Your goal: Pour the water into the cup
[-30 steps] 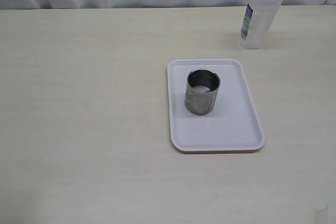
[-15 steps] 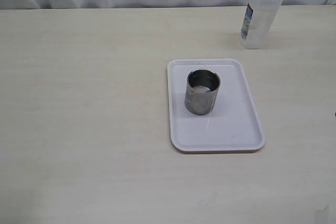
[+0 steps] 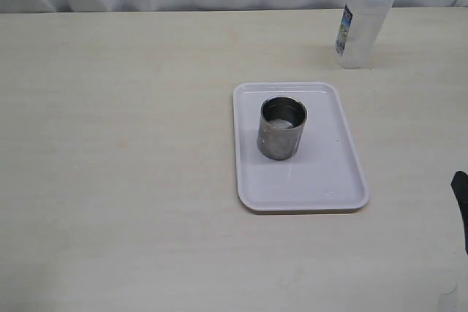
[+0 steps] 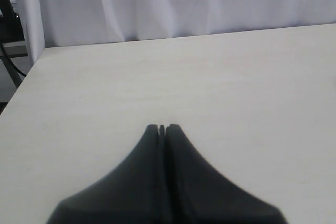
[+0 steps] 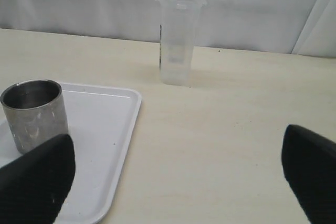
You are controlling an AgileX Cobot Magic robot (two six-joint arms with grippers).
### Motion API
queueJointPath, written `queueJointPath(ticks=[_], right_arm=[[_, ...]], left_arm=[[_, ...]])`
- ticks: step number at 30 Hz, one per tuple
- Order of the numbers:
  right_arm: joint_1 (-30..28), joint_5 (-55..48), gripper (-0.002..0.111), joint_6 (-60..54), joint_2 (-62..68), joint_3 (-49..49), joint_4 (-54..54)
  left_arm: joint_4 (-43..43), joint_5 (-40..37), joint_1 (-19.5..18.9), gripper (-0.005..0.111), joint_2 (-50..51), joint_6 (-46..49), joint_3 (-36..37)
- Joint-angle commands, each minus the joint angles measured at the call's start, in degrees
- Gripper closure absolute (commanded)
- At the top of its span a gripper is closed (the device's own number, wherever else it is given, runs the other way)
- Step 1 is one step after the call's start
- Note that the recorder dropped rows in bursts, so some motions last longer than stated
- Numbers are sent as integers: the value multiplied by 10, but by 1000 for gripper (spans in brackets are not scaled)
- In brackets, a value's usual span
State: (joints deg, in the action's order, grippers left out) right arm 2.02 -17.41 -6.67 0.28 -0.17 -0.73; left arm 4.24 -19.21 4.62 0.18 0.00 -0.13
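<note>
Your left claw: pressed together, nothing in it, over bare desk. Your right claw: spread wide apart, holding nothing, to the right of the tray. Only a dark sliver of it shows at the right edge of the exterior view. The cup stands upright on the white tray, in the tray's far half, touching neither claw. The pitcher stands upright at the far right of the desk, well apart from the tray; in the right wrist view it lines up with that claw's gap. Can't make out the water in pitcher or cup.
</note>
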Motion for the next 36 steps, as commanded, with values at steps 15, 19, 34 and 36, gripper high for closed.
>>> queueJointPath(ticks=[15,19,34,36], right_arm=[[1,-9,-1,34,-3,2,3],[1,-9,-1,34,-3,2,3],[1,-13,-1,52,-3,2,3],[1,-13,2,61,-3,2,7]], left_arm=[[-3,6,-3,107,-2,0,1],[-3,6,-3,107,-2,0,1],[-3,6,-3,107,-2,0,1],[-3,6,-3,107,-2,0,1]])
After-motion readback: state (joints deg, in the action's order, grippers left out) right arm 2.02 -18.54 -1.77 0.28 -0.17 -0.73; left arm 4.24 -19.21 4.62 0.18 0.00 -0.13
